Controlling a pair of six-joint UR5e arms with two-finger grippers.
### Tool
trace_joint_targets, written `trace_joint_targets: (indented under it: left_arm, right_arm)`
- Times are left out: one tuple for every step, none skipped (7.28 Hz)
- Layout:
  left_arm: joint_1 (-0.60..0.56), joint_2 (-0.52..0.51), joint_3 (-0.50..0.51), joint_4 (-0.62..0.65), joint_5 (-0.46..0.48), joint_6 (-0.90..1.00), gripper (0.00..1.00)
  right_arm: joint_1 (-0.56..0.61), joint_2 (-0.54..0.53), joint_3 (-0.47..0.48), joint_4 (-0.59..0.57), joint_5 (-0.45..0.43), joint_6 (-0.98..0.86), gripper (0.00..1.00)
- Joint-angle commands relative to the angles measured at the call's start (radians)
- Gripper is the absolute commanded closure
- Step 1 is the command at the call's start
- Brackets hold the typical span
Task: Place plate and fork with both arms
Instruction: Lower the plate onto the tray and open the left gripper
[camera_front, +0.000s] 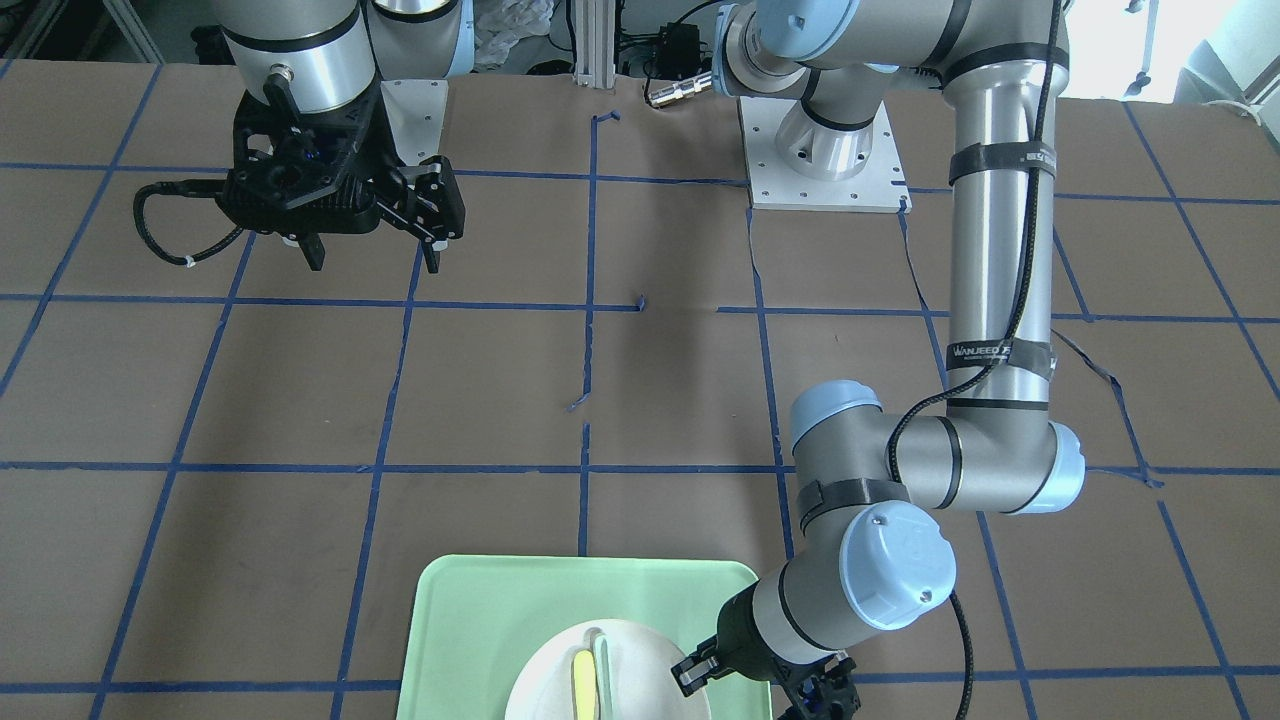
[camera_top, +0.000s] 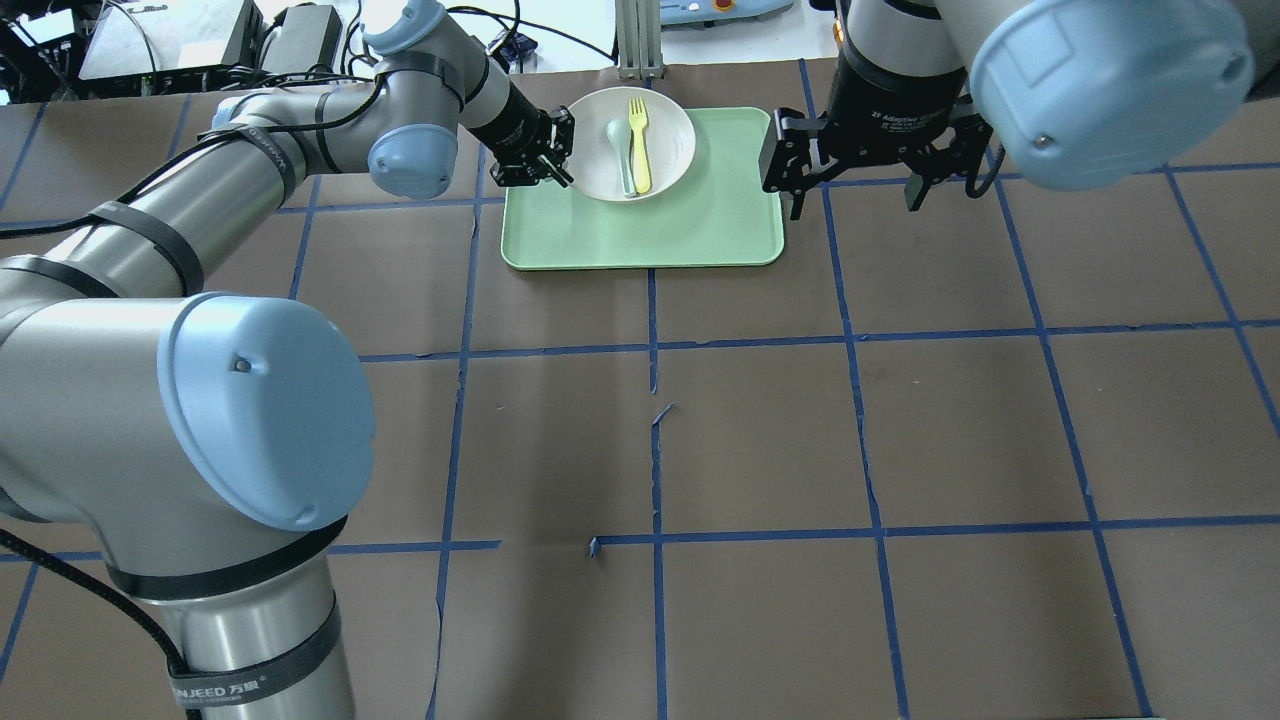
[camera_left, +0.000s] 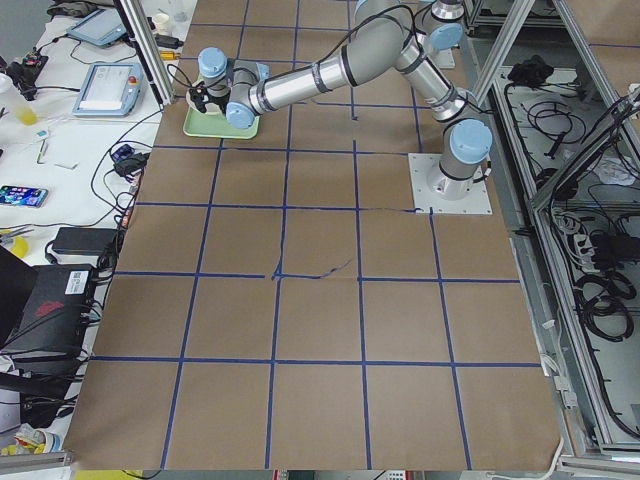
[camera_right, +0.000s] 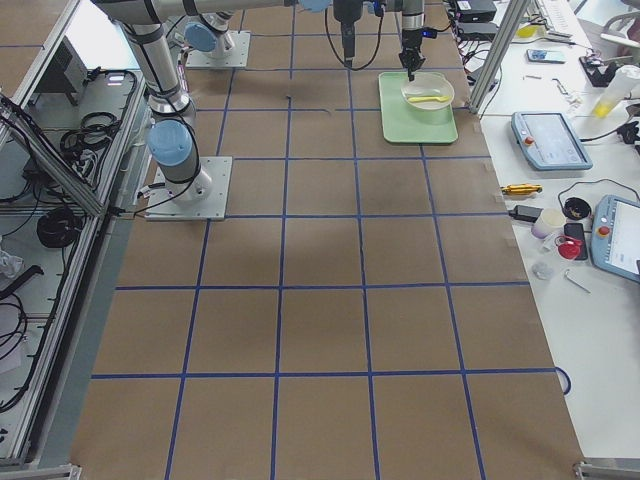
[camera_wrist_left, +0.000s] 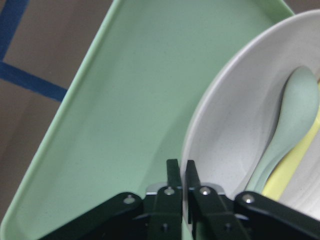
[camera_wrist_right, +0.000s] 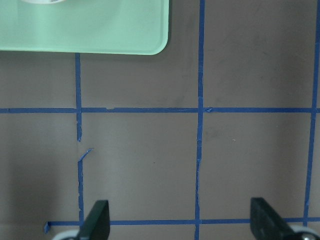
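- Overhead: the plate (camera_top: 670, 125) sits at the 12 o'clock end of the tray (camera_top: 640, 235), with the fork (camera_top: 638, 140) and spoon (camera_top: 622, 150) side by side in it. The left gripper (camera_top: 560, 160) is at the plate's 9 o'clock rim. The right gripper (camera_top: 855, 205) is spread wide above bare counter (camera_top: 900, 420), just off the tray's 3 o'clock edge
- Left wrist: shows what the overhead cannot. The fingers are nearly pressed together, with the plate's thin rim pinched between them, and the spoon lies against the fork
- Right wrist: only counter shows between the spread fingers, with a tray corner at 11 o'clock, so this gripper holds nothing and is not over the fork
- Front-facing: the bottom edge cuts off the plate and left gripper. The right gripper appears raised off the counter, which the overhead leaves unclear
- Side views: both grippers are too small to judge; the plate and fork show on the tray
- Risk: with a one-edge pinch, the plate may droop at 3 o'clock when lifted, so the fork and spoon could slide out or the rim could slip free
- Risk: the fork touches the spoon, so the right gripper may catch both or knock the plate
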Motion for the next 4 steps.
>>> trace_joint_targets:
  left_arm:
    - [-0.019,-0.026,0.014,0.021,0.011,-0.011,1.0]
    - [-0.02,-0.028,0.014,0.021,0.012,-0.011,1.0]
    - [-0.02,-0.028,0.011,0.021,0.009,-0.013,0.64]
    - [-0.02,-0.02,0.004,0.021,0.009,-0.013,0.22]
  right_arm:
    - [0.0,0.0,0.0,-0.001,-0.002,-0.001,0.0]
    - [0.0,0.0,0.0,-0.003,-0.002,-0.001,0.0]
    - [0.0,0.0,0.0,-0.003,-0.002,-0.001,0.0]
    - [0.0,0.0,0.0,-0.003,-0.002,-0.001,0.0]
